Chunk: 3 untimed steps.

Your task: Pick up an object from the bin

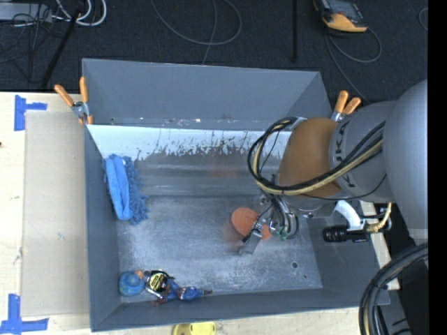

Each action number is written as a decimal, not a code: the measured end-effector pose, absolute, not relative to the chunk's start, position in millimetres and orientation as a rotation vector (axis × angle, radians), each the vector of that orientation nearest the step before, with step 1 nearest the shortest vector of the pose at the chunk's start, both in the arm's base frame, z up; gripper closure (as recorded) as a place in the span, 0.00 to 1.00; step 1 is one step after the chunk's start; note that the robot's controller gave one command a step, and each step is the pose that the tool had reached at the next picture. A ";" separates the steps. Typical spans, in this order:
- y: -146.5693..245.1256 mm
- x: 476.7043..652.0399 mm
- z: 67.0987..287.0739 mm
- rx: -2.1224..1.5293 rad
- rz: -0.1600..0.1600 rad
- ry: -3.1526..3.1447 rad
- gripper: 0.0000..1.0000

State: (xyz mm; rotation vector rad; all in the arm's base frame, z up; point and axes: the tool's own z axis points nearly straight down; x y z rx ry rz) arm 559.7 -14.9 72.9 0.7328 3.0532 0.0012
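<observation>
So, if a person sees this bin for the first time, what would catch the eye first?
Probably the arm's hand, low over the bin floor right of the middle, beside a round orange thing. Next, the fluffy blue cloth along the left wall, and a small heap of blue toys in the near left corner.

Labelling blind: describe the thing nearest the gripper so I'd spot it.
In the grey bin, right of the floor's middle, hangs the gripper. Just left of it lies a round orange thing. It alone is orange; the blue cloth and small blue toys lie far left.
</observation>
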 end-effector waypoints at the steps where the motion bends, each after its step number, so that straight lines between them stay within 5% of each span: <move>1: -13.0 563.5 62.3 0.613 -0.001 3.071 1.00; 3: -12.4 561.2 67.4 0.594 -0.002 3.086 1.00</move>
